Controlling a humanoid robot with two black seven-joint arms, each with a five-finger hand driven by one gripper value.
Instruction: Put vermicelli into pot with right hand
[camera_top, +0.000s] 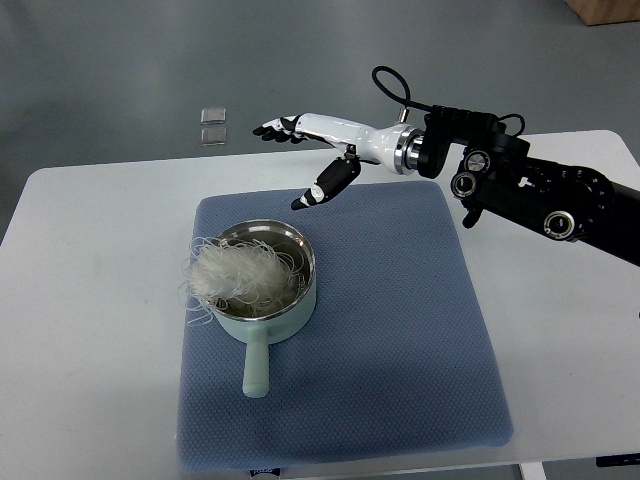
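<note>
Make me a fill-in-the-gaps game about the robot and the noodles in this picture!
1. The vermicelli sits in the ____.
2. The pot stands on a blue ____.
3. The right hand holds ____.
4. The pot's handle points toward the picture's ____ edge.

Missing words: pot; mat; nothing; bottom

A white table (90, 300) is spreading out below me, its rounded far corners showing at the left and right. A blue-grey quilted mat (400, 340) is lying flat across the table's middle, its near edge reaching almost to the table's near edge and its far edge sitting short of the table's far edge. Beyond the far edge, toward the left, two small clear squares (213, 125) are resting on the grey floor (120, 70), one just behind the other.
</note>
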